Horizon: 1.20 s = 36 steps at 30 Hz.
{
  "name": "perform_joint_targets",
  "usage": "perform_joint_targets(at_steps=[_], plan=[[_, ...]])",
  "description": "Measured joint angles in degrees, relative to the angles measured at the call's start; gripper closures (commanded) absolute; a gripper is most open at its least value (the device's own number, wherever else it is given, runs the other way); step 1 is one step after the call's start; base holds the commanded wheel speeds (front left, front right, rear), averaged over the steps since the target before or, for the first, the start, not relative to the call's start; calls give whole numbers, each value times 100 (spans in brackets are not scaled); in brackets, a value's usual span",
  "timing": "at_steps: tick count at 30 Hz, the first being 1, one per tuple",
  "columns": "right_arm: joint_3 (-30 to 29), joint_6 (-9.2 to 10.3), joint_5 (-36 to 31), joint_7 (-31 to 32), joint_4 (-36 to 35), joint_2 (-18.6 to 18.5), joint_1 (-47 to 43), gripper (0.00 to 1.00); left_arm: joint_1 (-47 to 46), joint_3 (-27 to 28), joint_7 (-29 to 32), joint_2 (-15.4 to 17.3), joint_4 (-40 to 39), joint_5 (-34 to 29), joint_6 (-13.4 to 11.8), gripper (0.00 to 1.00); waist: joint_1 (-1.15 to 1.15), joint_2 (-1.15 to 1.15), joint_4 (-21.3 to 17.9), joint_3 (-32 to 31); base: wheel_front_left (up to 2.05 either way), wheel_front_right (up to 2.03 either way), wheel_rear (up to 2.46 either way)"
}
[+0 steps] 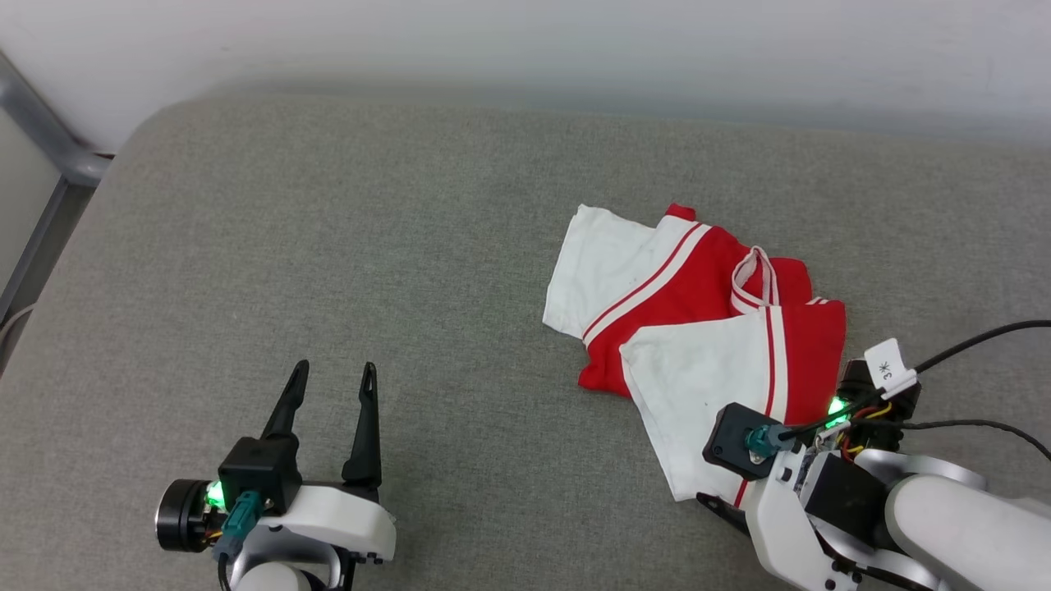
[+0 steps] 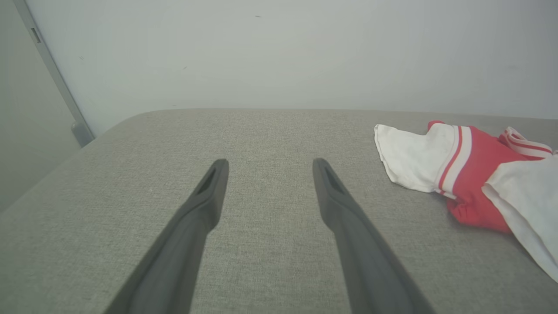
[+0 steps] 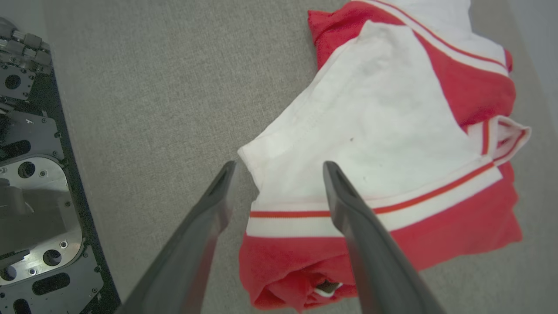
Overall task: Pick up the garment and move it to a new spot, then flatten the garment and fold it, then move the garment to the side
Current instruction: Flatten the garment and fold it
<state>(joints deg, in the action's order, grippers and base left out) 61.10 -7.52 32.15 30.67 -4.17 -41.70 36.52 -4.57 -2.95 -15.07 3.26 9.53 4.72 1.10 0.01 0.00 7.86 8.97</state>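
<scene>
Red and white shirt lies bunched on the right half of the grey cushion, about midway between its near and far edges.
Soft, light and limp, it will likely sag and unfold when lifted; the white sleeve hem looks the best place to pinch. Over that sleeve the right gripper hangs spread, holding nothing; the left gripper, spread too, sits near the front-left, well apart from the cloth.

Red soft T-shirt, white short sleeves, red-and-white stripe trim. Crumpled, folded over itself. Lies on right part of grey fabric surface.
</scene>
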Motion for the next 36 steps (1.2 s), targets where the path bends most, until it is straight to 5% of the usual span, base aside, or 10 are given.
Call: perform_joint_targets(at_steps=[7, 16, 17, 18, 19, 27, 36], plan=[[791, 0, 114, 134, 521, -24, 385, 0, -235, -80, 0, -23, 12, 45, 21, 0, 0, 0, 168, 391, 0, 0, 0], [1067, -4, 18, -99, 1268, 164, 489, 0, -471, -212, 0, -31, 92, 141, -12, 0, -1, 0, 397, 733, 0, 0, 0], [1070, -4, 22, -143, 1284, 194, 489, 15, -478, -212, 0, -31, 103, 155, -19, 0, -1, 0, 395, 729, 0, 0, 0], [1085, -4, 22, -219, 1304, 213, 489, 84, -478, -201, 0, -31, 111, 156, -37, 0, -1, 0, 383, 713, 0, 0, 0], [1105, -3, 21, -301, 1329, 235, 489, 100, -477, -193, 0, -32, 123, 156, -57, 0, -1, 0, 367, 686, 0, 0, 0], [757, -2, 13, -1419, 1483, 490, 426, 100, -345, -107, 0, -34, 159, 113, -62, 0, 0, 0, 173, 316, 0, 0, 0], [-1393, 0, -40, -2548, 1359, 869, -639, 100, -4, 87, 0, -35, 142, 49, -53, 0, -1, 0, -190, -141, 0, 0, 0]])
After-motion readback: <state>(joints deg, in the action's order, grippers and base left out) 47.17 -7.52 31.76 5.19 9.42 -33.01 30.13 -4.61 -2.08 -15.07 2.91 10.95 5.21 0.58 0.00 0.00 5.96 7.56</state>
